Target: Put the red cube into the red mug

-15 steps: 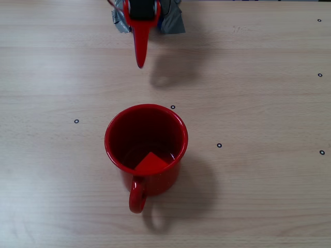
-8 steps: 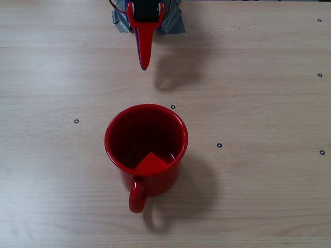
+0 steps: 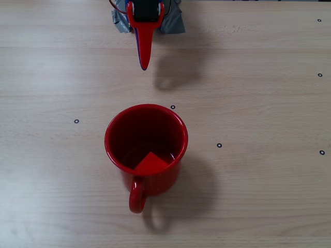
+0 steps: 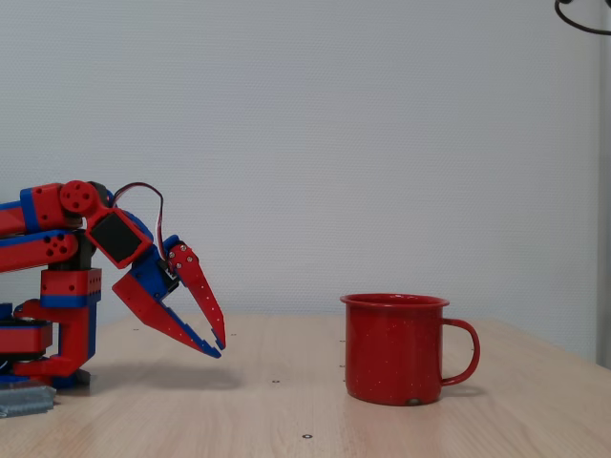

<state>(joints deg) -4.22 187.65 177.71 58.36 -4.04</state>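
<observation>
The red mug [image 3: 111, 150] stands upright in the middle of the wooden table, handle toward the near edge in a fixed view from above. The red cube [image 3: 150, 163] lies on the mug's bottom, against the near wall. From the side, the red mug [image 4: 391, 353] hides the cube, and its handle points right. My red and blue gripper [image 3: 144, 65] hangs well behind the mug near the arm's base. In the side view the gripper [image 4: 218, 347] points down just above the table, left of the mug. Its fingertips meet with nothing between them.
Grey tape [image 3: 174, 21] holds the arm's base at the table's far edge. Small black ring marks [image 3: 219, 145] dot the tabletop. A dark cable [image 4: 582, 17] loops in at the upper right of the side view.
The gripper tip shifted slightly to the right a second ago, and a blue edge now shows beside the red finger. It has held still since. Mug and cube have not moved.
</observation>
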